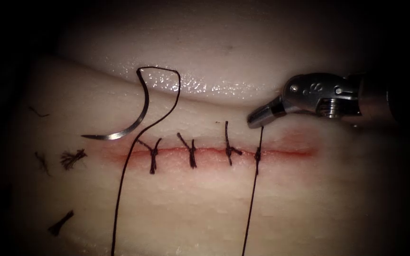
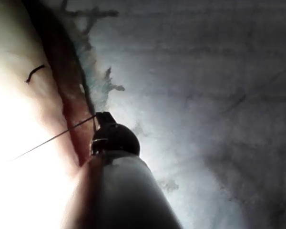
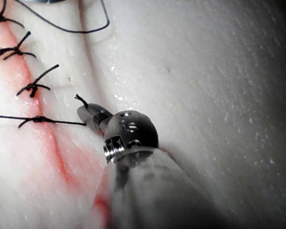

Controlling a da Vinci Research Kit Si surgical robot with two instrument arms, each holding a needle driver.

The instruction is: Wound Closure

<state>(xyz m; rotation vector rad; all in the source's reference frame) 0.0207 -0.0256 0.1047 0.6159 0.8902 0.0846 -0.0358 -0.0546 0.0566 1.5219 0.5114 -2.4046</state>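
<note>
The right tool (image 1: 256, 122), jaws clamped on the thread (image 1: 261, 137) above the rightmost knot (image 1: 257, 154), suggests knot-tying, while the needle (image 1: 128, 122) lies free on the tissue (image 1: 309, 199) far left.

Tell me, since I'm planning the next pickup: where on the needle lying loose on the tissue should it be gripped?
Probably on the needle's curved body toward its thread end, coming from above: it lies flat on the tissue left of the stitches, tip pointing left, nothing holding it.

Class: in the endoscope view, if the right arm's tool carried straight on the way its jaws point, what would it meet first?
Probably pale tissue just above the third dark knotted stitch; depth is unclear. The right arm's tool holds dark thread.
</note>
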